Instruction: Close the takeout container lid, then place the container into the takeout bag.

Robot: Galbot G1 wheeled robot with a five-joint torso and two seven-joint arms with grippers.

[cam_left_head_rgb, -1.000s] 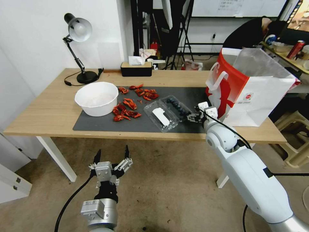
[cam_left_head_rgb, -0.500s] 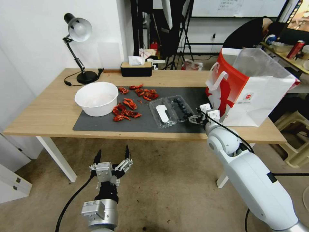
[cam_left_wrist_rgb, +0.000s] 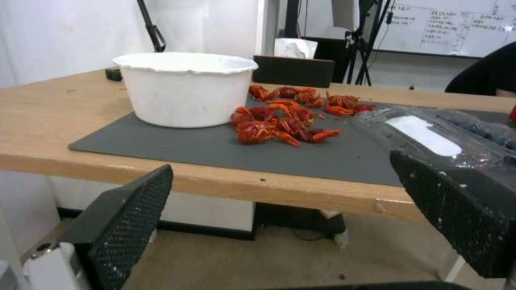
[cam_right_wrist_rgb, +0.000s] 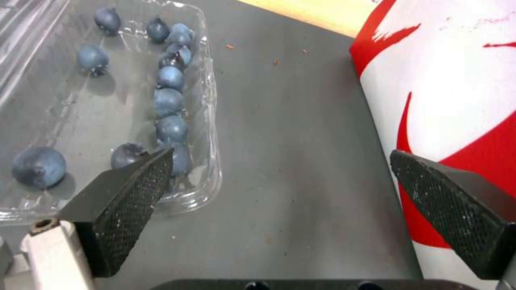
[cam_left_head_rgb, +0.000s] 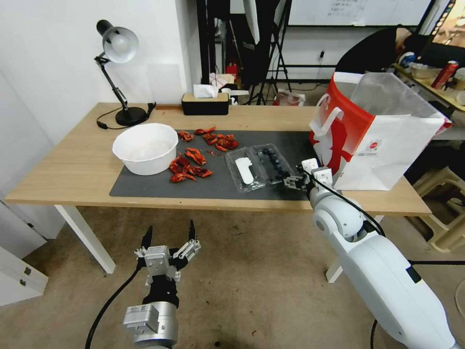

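Takeout container (cam_left_head_rgb: pixel 260 168) lying open and flat on the gray mat (cam_left_head_rgb: pixel 160 186), right of frame centre in the head view, blueberries (cam_right_wrist_rgb: pixel 171 102) lined along one half. Lid (cam_left_head_rgb: pixel 243 170) folded out toward the frame's left, white label up, just beside the red crayfish pieces (cam_left_head_rgb: pixel 190 165). Right pincer (cam_left_head_rgb: pixel 294 181) low over the mat at the container's right-hand edge, fingers spread; in the right wrist view one finger (cam_right_wrist_rgb: pixel 126 193) over the clear rim, the other (cam_right_wrist_rgb: pixel 454 205) against the red-and-white wall of the takeout bag (cam_left_head_rgb: pixel 382 140). Bag upright at the right end of the wooden surface (cam_left_head_rgb: pixel 72 165), mouth open, silvery lining showing. Left pincer (cam_left_head_rgb: pixel 167 242) at lower left of frame, below the surface edge, fingers spread, holding nothing. White bowl (cam_left_head_rgb: pixel 145 148) left of centre on the mat.
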